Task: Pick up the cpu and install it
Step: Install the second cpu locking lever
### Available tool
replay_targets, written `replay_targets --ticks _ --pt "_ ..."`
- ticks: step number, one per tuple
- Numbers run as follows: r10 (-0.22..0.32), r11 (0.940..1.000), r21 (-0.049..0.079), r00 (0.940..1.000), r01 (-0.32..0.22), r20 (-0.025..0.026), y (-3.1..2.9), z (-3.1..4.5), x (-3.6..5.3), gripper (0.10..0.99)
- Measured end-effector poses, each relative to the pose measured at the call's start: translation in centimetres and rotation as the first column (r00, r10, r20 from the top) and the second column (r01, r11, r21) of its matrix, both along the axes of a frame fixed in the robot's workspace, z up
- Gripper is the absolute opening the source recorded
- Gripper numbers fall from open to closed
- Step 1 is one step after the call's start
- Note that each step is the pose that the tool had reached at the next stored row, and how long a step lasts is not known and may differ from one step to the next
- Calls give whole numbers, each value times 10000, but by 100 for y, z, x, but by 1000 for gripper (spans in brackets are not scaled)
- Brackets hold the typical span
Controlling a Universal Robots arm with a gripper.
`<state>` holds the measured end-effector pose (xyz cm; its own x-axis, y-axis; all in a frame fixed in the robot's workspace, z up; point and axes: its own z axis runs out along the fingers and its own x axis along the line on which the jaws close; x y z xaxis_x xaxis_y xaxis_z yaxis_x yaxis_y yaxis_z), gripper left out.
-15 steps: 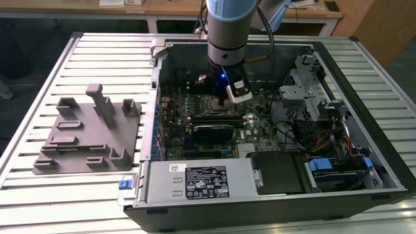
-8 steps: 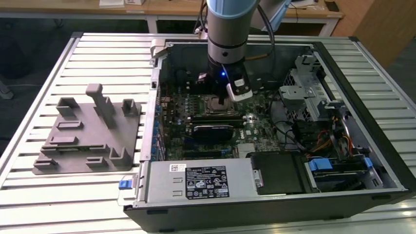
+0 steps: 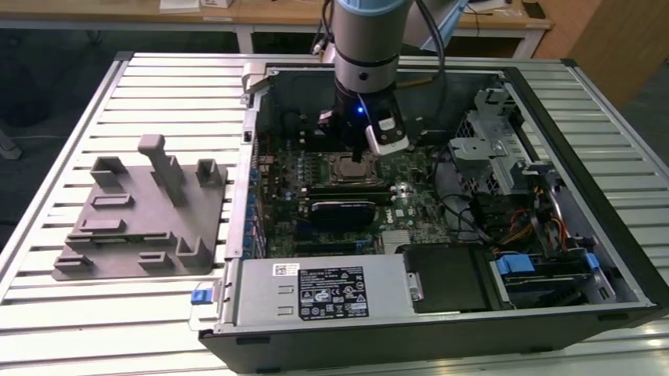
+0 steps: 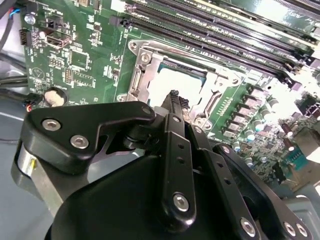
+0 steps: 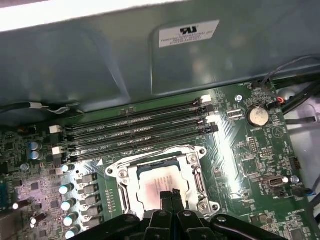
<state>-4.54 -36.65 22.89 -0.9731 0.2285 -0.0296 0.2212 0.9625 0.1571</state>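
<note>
Hovering right over the motherboard socket [image 5: 160,182], the claw [image 5: 170,196] shows its two black fingertips [image 4: 176,102] pressed together, nothing pinched between them. And the cpu [image 5: 156,186]? It's lying flat inside the socket's metal frame, silvery-white top up, with the fingertips just above or touching its surface; I can't tell which. In the exterior view the arm stands upright inside the open computer case [image 3: 544,102], while the grey fixture [image 3: 141,215] sits well apart on the slatted desk [image 3: 63,141]. My read on handling: this chip looks light, rigid and slick on top, fragile underneath, so the side edges are the safe place to grip, never the underside contacts.
</note>
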Motion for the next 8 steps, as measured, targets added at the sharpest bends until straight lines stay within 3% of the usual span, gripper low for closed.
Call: replay_targets --ticks 8 --pt "0 10000 -10 10000 0 4 0 22 0 106"
